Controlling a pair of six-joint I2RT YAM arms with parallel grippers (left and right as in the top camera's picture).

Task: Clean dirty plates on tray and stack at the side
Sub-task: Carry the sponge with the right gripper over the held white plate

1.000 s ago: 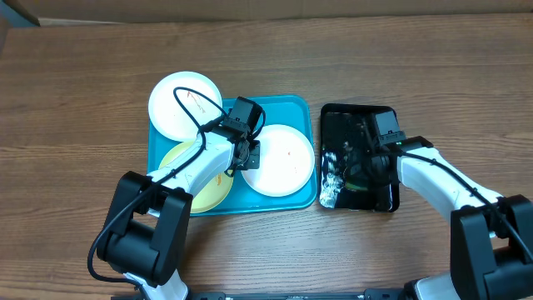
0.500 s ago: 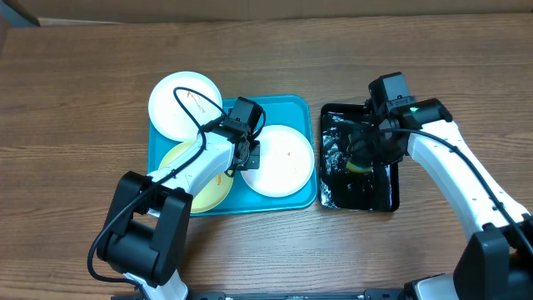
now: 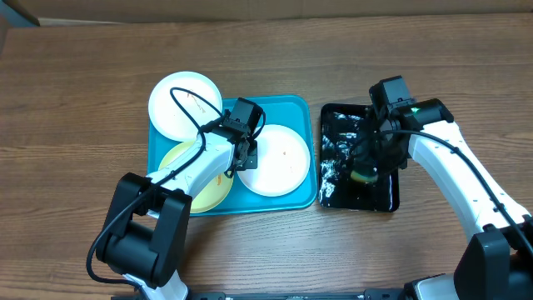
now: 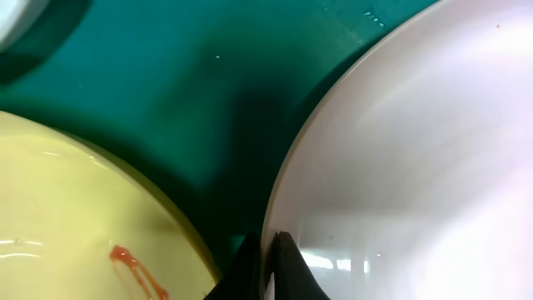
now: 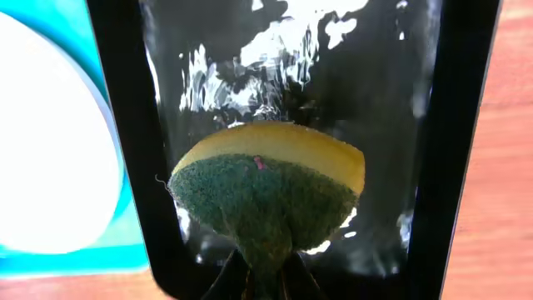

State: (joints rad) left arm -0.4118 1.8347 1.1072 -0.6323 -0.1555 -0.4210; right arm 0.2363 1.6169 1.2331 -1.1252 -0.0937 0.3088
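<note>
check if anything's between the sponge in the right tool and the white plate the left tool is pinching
Nothing visible blocks it. Between the sponge and the white plate lie only the black tray's rim and the turquoise tray's raised rim.

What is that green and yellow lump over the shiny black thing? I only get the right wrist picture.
Observer: A sponge in the right gripper, over a black tray. Overhead, besides your white plate, a second white plate overlaps the turquoise tray's far-left corner.
Operator: Any more plates?
Observer: A yellow-green plate; the left wrist view shows a reddish smear on it.
Operator: Is the other arm busy?
Observer: Its camera shows the left gripper pinching your white plate's rim.
</note>
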